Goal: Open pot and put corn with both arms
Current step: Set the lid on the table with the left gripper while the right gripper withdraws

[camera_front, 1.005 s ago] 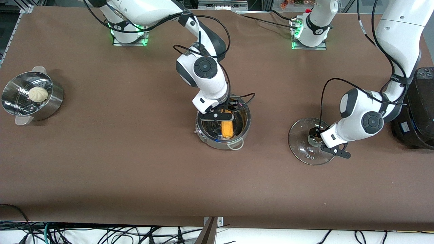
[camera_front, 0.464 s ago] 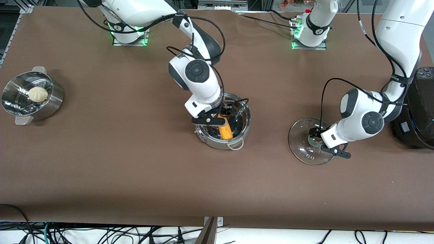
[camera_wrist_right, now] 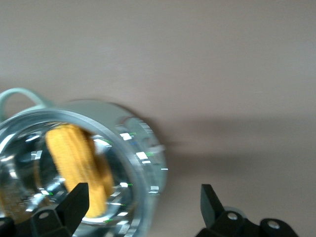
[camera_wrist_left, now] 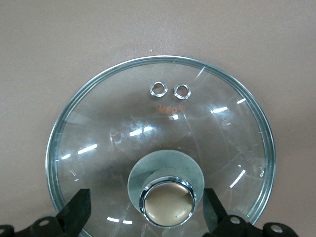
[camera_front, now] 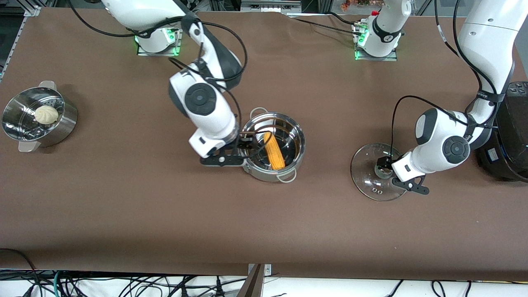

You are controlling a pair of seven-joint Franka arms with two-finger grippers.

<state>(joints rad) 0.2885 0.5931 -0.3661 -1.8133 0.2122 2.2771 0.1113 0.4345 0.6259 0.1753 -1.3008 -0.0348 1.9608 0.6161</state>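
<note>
corn [camera_front: 274,153] in pot [camera_front: 298,154], lid's [camera_wrist_left: 232,133] red print unreadable

Even overhead light falls on the brown desk [camera_front: 123,198], leaving soft shadows. White glints streak the clear glass lid [camera_wrist_left: 98,128]. The shiny round steel pot [camera_wrist_right: 143,163] looks smeared, probably motion blur in the right wrist view.

- The glass lid [camera_wrist_left: 160,148] lies flat on the brown table [camera_wrist_left: 44,44].
- Its bronze knob [camera_wrist_left: 167,206] faces up on a pale round base.
- Two small metal rings [camera_wrist_left: 170,89] sit side by side in the glass.
- The left gripper [camera_wrist_left: 145,217] hangs over the knob, one black finger [camera_wrist_left: 76,213] on each side, apart from it.
</note>
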